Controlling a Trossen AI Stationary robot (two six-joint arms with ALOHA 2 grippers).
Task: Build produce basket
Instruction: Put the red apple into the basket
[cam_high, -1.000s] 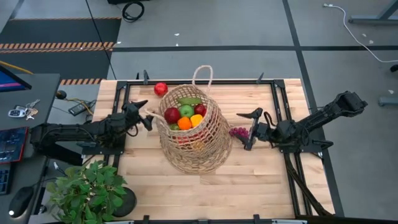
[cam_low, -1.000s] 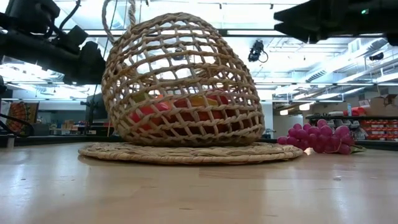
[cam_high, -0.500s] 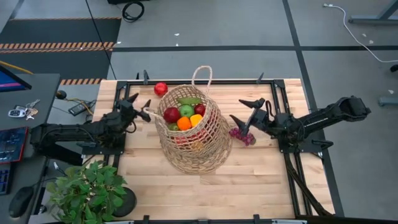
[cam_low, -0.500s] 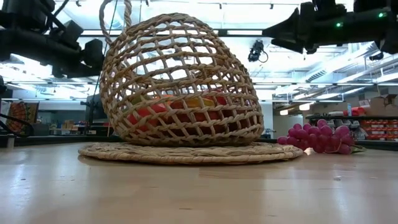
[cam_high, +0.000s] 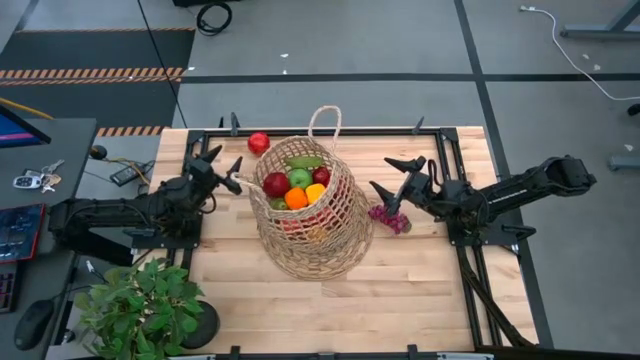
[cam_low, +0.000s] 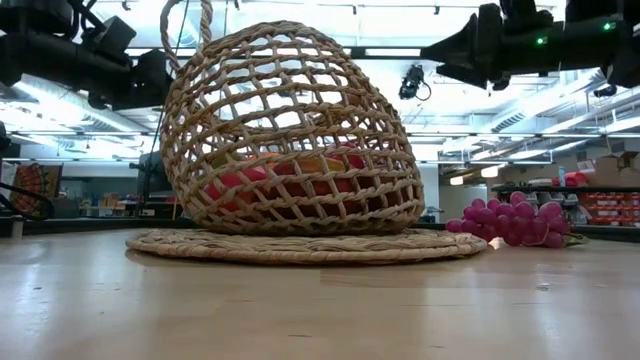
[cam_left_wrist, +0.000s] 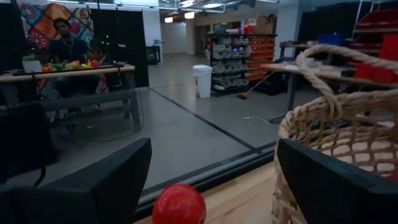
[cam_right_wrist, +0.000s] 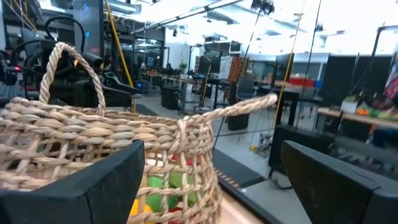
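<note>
my left gripper (cam_high: 222, 166) wide, empty, just left of the basket (cam_high: 318, 235) rim | my right gripper (cam_high: 391, 178) wide, empty, above the grapes (cam_high: 386, 216) | basket mid-table, holding produce (cam_high: 297, 184) | 1 red apple (cam_high: 259, 143) at far edge

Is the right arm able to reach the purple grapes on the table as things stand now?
Probably yes. The right end effector hangs open high above the purple grapes, which lie uncovered on the table beside the basket; nothing lies between them.
</note>
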